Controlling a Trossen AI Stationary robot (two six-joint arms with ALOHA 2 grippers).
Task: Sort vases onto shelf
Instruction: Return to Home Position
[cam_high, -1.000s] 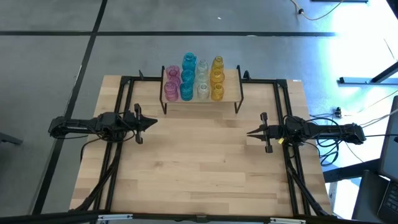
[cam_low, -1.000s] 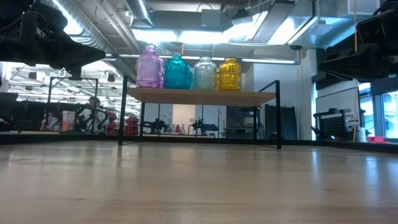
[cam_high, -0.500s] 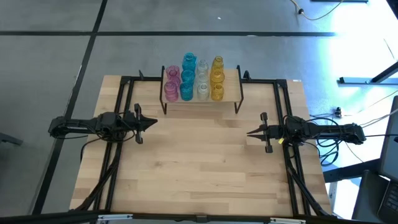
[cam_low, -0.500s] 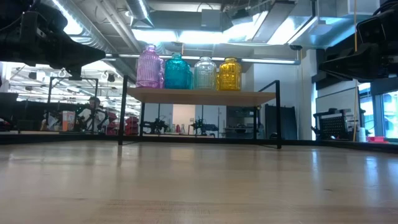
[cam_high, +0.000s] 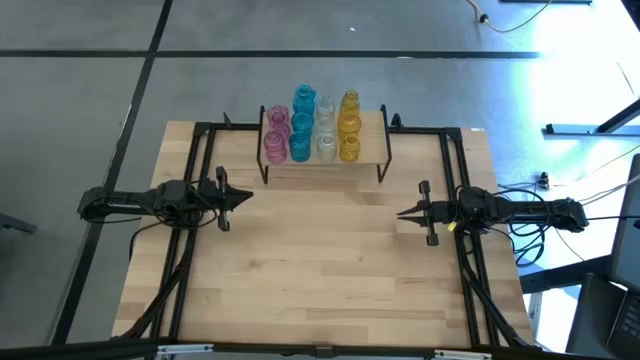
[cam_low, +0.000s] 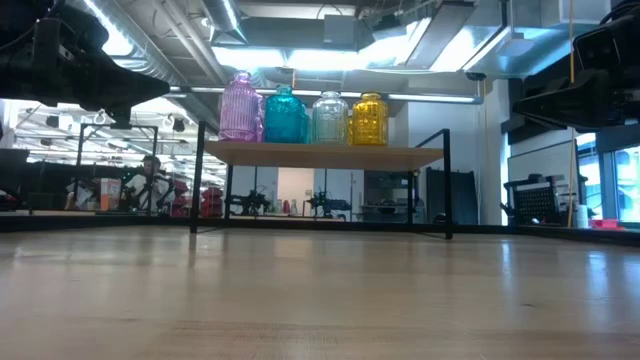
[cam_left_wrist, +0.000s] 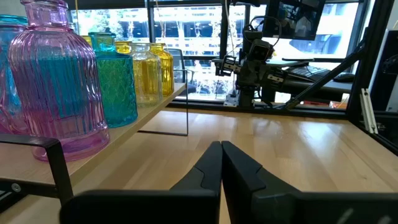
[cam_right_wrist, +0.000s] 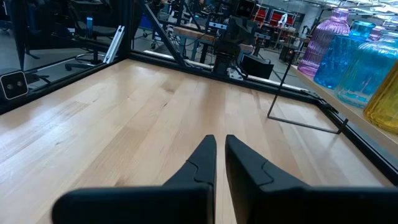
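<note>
Wood table (cam_high: 330, 260), 1 shelf (cam_high: 372, 150) w/ 12 vases (cam_high: 300, 125), left tool (cam_high: 248, 197) & right tool (cam_high: 400, 213) pressed together, empty.

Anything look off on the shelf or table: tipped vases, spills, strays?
Nothing stands out. The vases stand upright in colour rows on the shelf, none tipped or off it. No spill shows. Left hand and right hand are shut, empty, above the table.

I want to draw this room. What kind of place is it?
Probably a robot lab or workshop. Two robot arms sit at a wooden table, with ceiling pipes overhead and more machines in the big room behind.
</note>
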